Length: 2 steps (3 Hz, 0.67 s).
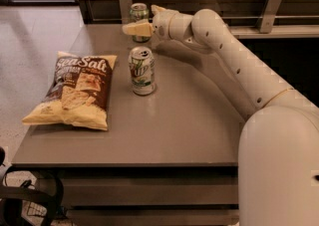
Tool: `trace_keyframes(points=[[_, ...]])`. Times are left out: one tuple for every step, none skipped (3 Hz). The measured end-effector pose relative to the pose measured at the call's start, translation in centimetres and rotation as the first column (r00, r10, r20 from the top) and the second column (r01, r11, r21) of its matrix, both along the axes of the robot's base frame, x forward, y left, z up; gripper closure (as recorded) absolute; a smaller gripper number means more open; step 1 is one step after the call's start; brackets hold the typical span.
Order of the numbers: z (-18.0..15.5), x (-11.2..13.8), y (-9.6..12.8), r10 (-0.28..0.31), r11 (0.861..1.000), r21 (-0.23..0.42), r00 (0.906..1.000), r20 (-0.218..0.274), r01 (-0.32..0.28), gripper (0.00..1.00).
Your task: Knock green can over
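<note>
Far left: chip bag [70, 90] lies flat near the table [194, 125] edge, well apart from the action, so it's no obstacle. Next, w/ a gap to the right of the bag, the whiter can w/ the green logo [142, 70] stands upright mid-table. It's not the target, but it sits in front of it, so the arm has to reach past it.

Behind that, at the table's back edge by the wall bracket [124, 1], the green can [139, 11] is upright, not yet knocked over. The gripper [141, 20] is right at it, low over the table. Jaws look spread, gripping nothing. One pale finger [137, 28] crosses in front of the can's lower body; can't tell if it touches.

To the right, the arm [234, 56] stretches in from the robot's base [279, 170], coming at the can side-on. Prob. because that way the jaws can close around it to grip and tip it. Risk: the wall behind may block the fall.
</note>
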<state>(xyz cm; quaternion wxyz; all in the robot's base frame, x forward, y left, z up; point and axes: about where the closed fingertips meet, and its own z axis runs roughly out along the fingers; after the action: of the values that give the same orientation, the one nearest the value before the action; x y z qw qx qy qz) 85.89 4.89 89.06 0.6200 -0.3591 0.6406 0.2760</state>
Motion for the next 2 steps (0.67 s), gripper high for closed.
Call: trace_keyframes(points=[[-0.05, -0.04, 0.28, 0.004, 1.000, 0.001, 1.0000, -0.001, -0.004, 0.40], [-0.12, -0.08, 0.65, 0.008, 1.000, 0.001, 1.0000, -0.002, -0.008, 0.64]])
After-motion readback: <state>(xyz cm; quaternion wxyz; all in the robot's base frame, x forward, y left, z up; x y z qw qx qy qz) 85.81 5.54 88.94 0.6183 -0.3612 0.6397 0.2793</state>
